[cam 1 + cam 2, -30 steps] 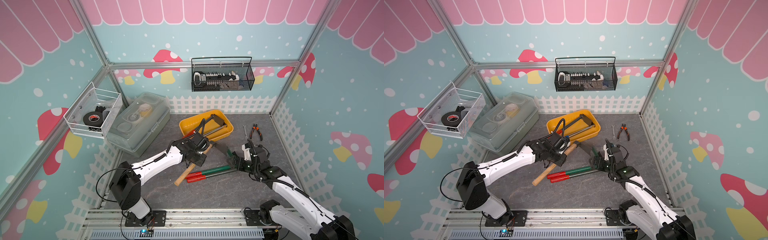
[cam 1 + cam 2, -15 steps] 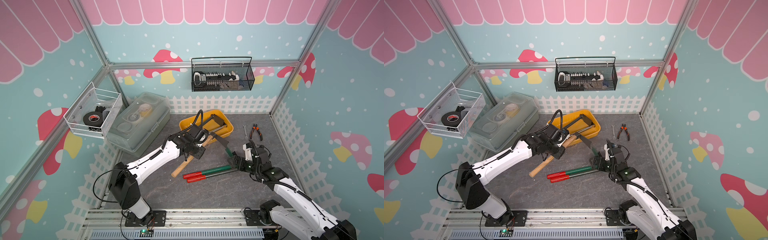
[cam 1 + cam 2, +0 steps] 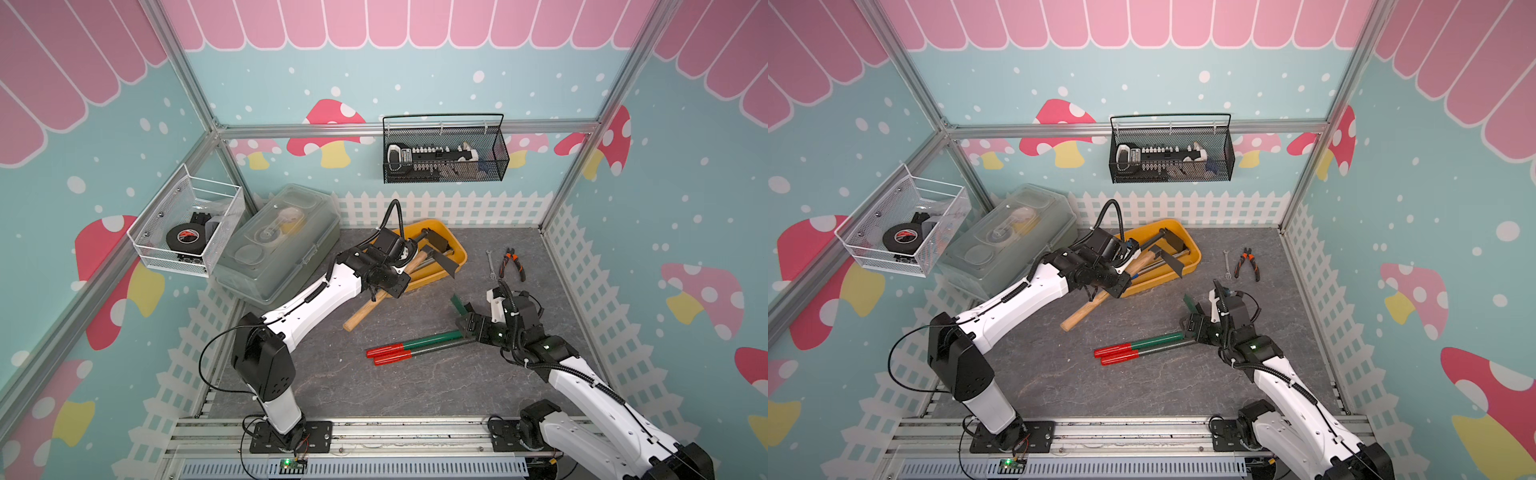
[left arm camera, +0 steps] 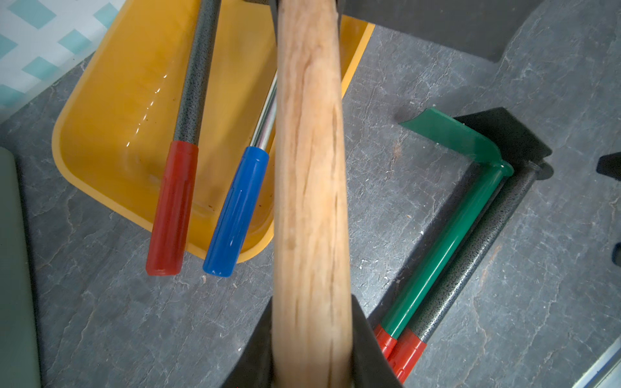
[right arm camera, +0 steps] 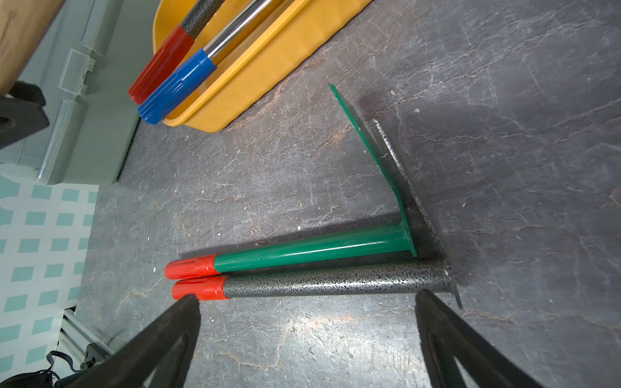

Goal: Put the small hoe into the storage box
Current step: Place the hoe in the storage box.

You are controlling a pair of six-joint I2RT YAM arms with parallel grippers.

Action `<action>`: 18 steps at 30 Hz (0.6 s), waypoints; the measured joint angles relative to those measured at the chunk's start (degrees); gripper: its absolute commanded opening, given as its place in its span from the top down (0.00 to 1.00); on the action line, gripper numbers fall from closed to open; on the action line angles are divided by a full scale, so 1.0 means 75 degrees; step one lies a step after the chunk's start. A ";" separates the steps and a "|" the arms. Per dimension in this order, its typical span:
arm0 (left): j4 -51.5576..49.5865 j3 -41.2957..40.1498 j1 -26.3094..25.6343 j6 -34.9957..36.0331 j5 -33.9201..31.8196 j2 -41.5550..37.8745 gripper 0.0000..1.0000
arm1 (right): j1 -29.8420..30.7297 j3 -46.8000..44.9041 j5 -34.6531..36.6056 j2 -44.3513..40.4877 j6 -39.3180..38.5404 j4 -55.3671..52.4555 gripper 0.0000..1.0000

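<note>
Hoe (image 3: 365, 307), small, with a pale wooden handle, held in the left hand (image 3: 388, 280), whose jaws are clamped tight on the wood partway along the shaft. The handle slants: its dark blade is over the far end of the storage box (image 4: 111, 100), a shallow yellow tray at the back of the grey worktop (image 3: 395, 386), while its butt end is raised well above the worktop, outside the tray. Two other tools already lie in the tray, a red-gripped tool (image 4: 171, 201) and a blue-gripped tool (image 4: 235, 208), with their grips poking out past its rim. The right hand (image 5: 307, 299) is spread wide and holds nothing. It hovers just above two more hoes lying side by side and touching on the worktop — a green hoe (image 5: 302, 250) and a speckled grey hoe (image 5: 336, 280), both with red grips. Pliers (image 3: 513, 266) and a wrench (image 3: 491, 266) lie close together, towards the back on the robot's right.
</note>
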 measured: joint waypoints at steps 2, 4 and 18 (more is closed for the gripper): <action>-0.0009 0.0166 0.0070 0.0111 0.0047 0.0137 1.00 | 0.0000 0.0000 0.0000 0.0000 -0.0006 -0.0029 0.01; -0.0017 0.0294 0.0122 0.0198 0.0061 0.0262 1.00 | 0.0000 0.0000 0.0000 0.0000 -0.0006 -0.0055 0.01; -0.0213 0.1271 0.0545 0.0749 0.0181 0.1434 1.00 | 0.0000 0.0000 -0.0017 0.0044 -0.0032 -0.0061 0.01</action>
